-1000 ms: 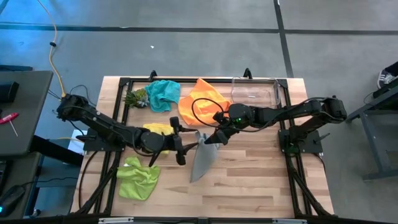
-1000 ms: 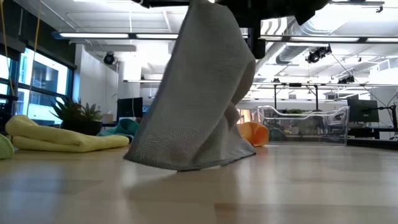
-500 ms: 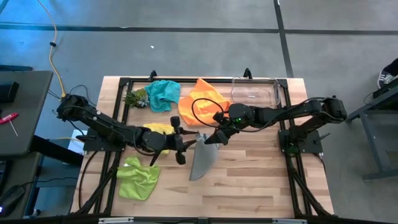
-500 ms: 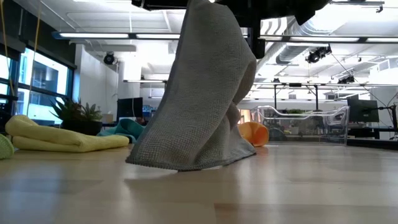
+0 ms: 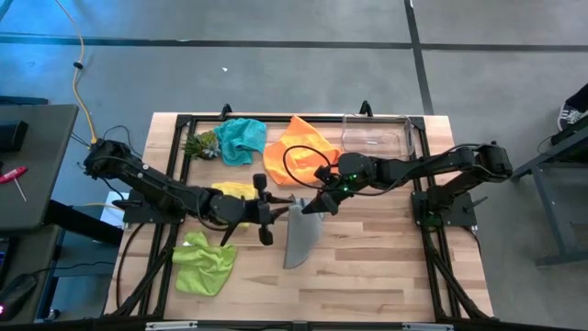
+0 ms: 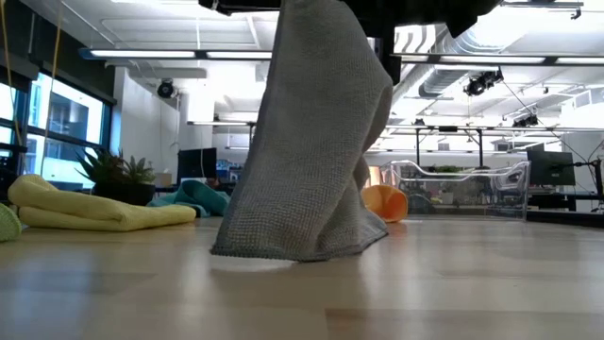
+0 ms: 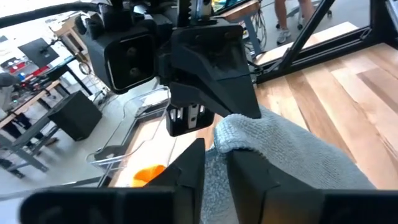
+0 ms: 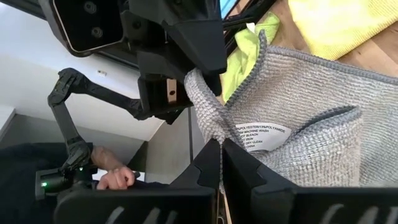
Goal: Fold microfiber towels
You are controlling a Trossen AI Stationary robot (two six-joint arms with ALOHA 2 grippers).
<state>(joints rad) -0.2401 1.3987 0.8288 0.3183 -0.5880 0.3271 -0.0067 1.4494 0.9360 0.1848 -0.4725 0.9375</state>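
A grey microfiber towel (image 5: 299,234) hangs between my two grippers over the middle of the table. Its lower edge (image 6: 283,251) rests on the wood. My left gripper (image 5: 277,210) comes from the table's left and is shut on the towel's top. My right gripper (image 5: 316,204) comes from the right and faces it closely, also shut on the top. Lying loose on the table are a yellow towel (image 5: 233,191), a lime green towel (image 5: 204,263), a teal towel (image 5: 241,140) and an orange towel (image 5: 299,147). My left gripper pinches the grey towel's top hem (image 7: 215,163) between its two fingers. They come nearly level from the table's left. The towel hangs below them, its lower edge on the table. My right gripper pinches the same hem (image 8: 212,129) between its shut fingers, close to the sewn-in label (image 8: 258,134). It comes nearly level from the table's right. A short stretch of hem runs up to the left gripper's jaws; the rest hangs down.
A clear plastic bin (image 5: 377,134) stands at the far right. A green spiky plant-like object (image 5: 200,144) lies at the far left beside the teal towel. Bare wood lies near the front right. A person's hand (image 8: 115,179) shows beyond the table.
The grey towel's hanging part has drawn in and now hangs steeper and narrower. Its lower edge stays on the table, with the left end of that edge pulled in toward the middle. Both arms have stayed in place.
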